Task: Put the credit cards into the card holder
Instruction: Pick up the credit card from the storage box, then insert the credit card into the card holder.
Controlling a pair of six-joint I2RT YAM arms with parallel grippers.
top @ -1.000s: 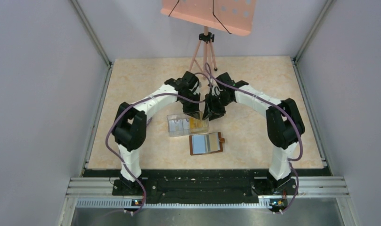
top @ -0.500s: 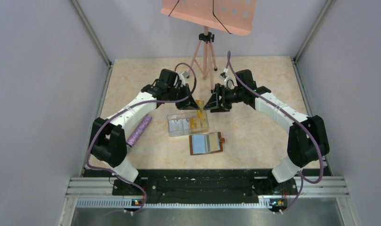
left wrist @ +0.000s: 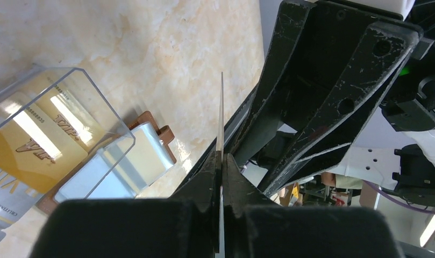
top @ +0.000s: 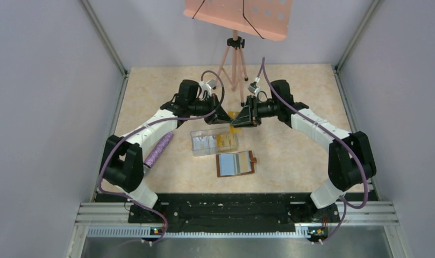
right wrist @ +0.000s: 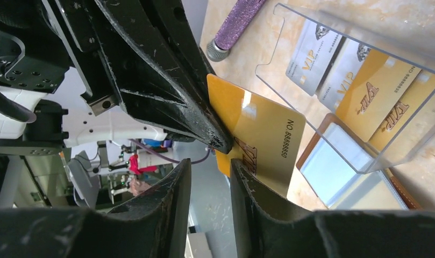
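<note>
Arms were both stretched forward and inward, wrists turned to face each other, tips meeting in the air above the far side of the clear box [top: 214, 142]. Left gripper [left wrist: 221, 158] was clamped tight on a gold card [right wrist: 258, 134], held off the table [top: 290, 86] and edge-on to its own camera. Right gripper [right wrist: 209, 164] faced it nose to nose with its jaws parted and a clear gap between them. The card's corner sat at the mouth of that gap, not pinched, and the rest of the card ran past the outer finger.

Clear box sat on the table below the grippers. It held two pale cards [right wrist: 317, 54] marked VIP, and two more gold cards [right wrist: 382, 102], lying flat side by side. Card holder [top: 235, 164] lay open flat on the near side of the box, just beside it, clear pockets up and brown snap tab to the right. Couldn't tell whether any card was in its pockets. Purple glitter tube [top: 158, 149] lay left of the box, near the left arm.
</note>
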